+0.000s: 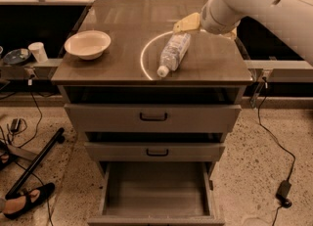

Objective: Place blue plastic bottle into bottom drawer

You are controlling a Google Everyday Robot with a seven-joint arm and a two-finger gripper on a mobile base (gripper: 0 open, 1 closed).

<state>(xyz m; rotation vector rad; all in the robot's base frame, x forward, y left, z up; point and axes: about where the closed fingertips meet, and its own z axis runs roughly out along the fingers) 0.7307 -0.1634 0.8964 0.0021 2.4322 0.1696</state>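
The clear, crinkly blue plastic bottle (174, 53) lies on the grey-brown cabinet's surface (112, 66), likely light and crushable, best taken mid-body; the white arm's gripper (188, 23) hovers at its far end, jaws' opening indiscernible.

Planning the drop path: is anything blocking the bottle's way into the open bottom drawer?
Nothing visible does. The blue plastic bottle lies on the cabinet top, the claw at its far end. The bottom drawer is pulled out past the two drawers above, its inside bare.
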